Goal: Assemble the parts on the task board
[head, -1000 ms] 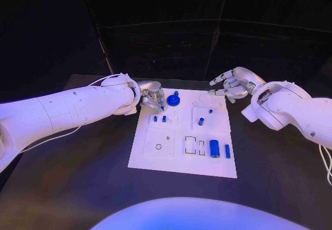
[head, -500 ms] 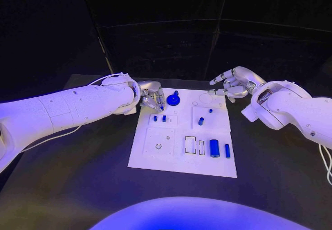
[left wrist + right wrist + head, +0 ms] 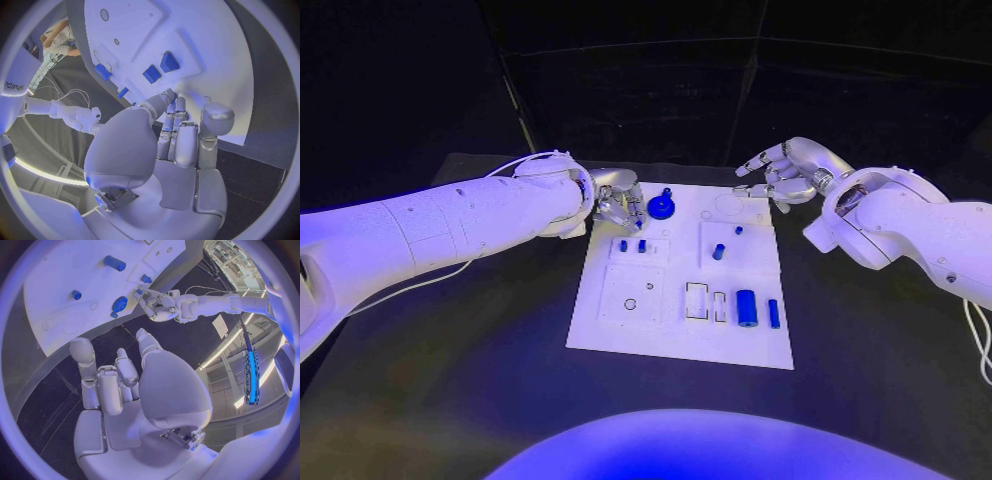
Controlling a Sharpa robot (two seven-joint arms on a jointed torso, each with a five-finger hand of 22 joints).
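Nearest on the white rectangular task board [image 3: 625, 340], a blue cylinder [image 3: 747, 308] and slim blue bar [image 3: 773, 315] lie loose near its right edge; a careless sweep could roll them onto the black table [image 3: 459, 380], which has open room on both sides. Farther, the left hand [image 3: 619, 200], fingers curled together, pinching a small blue piece, hovers beside the round blue knob [image 3: 661, 208] and might nudge it. At the far right corner, the right hand [image 3: 785, 172] hangs spread, holding nothing.

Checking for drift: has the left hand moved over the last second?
No: the left hand has held still beside the round blue part at the task board's far edge.
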